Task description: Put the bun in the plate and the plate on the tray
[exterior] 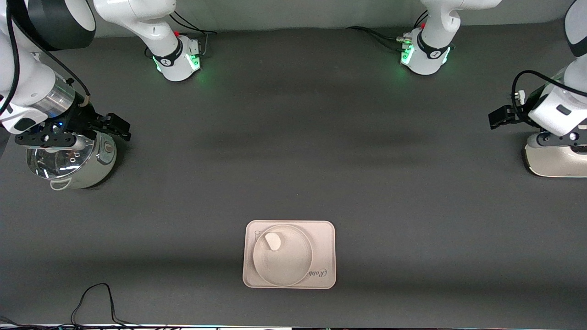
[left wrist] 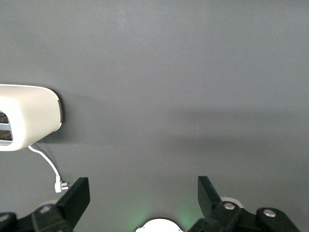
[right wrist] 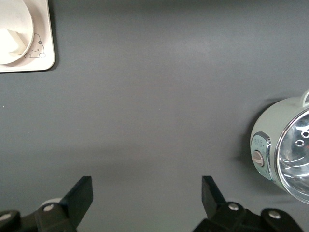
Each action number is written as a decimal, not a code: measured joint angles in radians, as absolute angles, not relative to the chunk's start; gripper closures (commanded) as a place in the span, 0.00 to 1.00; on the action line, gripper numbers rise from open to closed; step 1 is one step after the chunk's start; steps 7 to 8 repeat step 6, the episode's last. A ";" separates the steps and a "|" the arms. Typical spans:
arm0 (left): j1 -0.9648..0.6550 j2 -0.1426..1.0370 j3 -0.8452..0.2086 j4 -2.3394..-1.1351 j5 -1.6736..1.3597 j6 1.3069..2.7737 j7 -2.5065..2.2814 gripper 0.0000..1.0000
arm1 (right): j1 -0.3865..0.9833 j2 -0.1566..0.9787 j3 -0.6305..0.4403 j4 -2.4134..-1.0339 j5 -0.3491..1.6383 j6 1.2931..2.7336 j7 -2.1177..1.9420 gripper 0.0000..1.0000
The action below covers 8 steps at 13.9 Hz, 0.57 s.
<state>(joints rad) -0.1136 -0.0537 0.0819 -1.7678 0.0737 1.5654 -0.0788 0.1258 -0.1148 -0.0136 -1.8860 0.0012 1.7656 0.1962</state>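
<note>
The cream rectangular tray (exterior: 324, 238) lies near the front camera at mid-table. The round plate (exterior: 284, 270) sits on it, and the small white bun (exterior: 274, 241) rests in the plate near its rim. The right wrist view catches a corner of the tray (right wrist: 42, 60) with its bear drawing, plus part of the plate (right wrist: 26, 34) and bun (right wrist: 7, 41). My right gripper (exterior: 117, 126) (right wrist: 147, 186) hangs open and empty at the right arm's end of the table. At the other end, my left gripper (exterior: 500, 117) (left wrist: 143, 186) is also open and empty. Both are well away from the tray.
A pale green pot with a glass lid (exterior: 71, 160) (right wrist: 289, 150) stands under the right arm's hand. A white appliance (exterior: 555, 160) (left wrist: 29, 118) with a thin white cable (left wrist: 48, 166) sits below the left arm's hand. Black cables (exterior: 91, 302) lie at the table's front edge.
</note>
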 measured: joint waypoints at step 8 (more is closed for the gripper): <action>-0.102 -0.056 0.083 -1.749 0.072 1.563 -0.079 0.00 | 0.126 -0.112 -0.013 -1.887 0.001 1.768 0.196 0.00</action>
